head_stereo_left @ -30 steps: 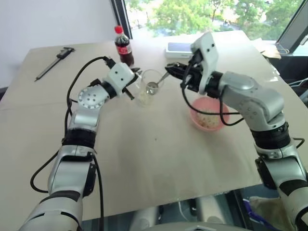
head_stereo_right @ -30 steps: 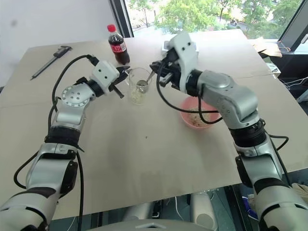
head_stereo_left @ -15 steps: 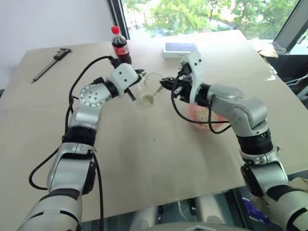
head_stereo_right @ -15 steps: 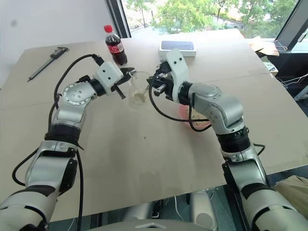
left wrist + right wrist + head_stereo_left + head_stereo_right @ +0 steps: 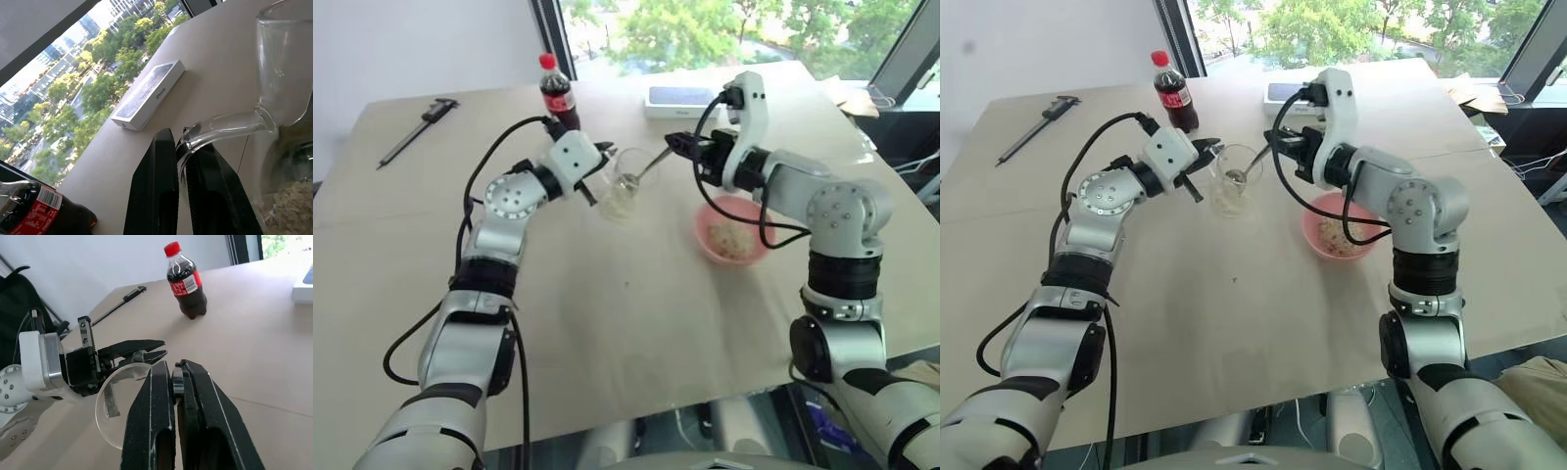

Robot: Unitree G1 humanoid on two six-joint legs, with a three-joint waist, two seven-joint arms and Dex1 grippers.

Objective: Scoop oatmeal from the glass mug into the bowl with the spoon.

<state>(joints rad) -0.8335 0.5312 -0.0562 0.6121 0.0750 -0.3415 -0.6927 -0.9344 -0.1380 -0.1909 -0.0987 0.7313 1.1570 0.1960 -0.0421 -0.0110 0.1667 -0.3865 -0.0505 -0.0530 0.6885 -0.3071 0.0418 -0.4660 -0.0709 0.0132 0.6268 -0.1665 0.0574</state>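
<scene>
Left eye view: the left claw (image 5: 597, 166) pinches the glass mug (image 5: 625, 186) by its handle; the right claw (image 5: 681, 143) pinches the spoon (image 5: 642, 173), head dipped in the mug. Below the right claw sits the bowl (image 5: 732, 231).

Left wrist view: oatmeal (image 5: 291, 208) lies low in the mug. Glass is slippery and brittle, so the handle looks the best hold.

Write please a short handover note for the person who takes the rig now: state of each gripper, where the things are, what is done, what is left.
Left gripper: shut on the glass mug, pinching its handle and holding it tilted, up off the table.
Right gripper: shut on the spoon, whose head is inside the mug.
Oatmeal: some lies at the mug's bottom; some flakes already lie in the pink bowl, to the right of the mug.
Done: at least some oatmeal is in the bowl.
Left: lift the spoon out, carry it to the bowl, tip it, and repeat for what remains.
</scene>
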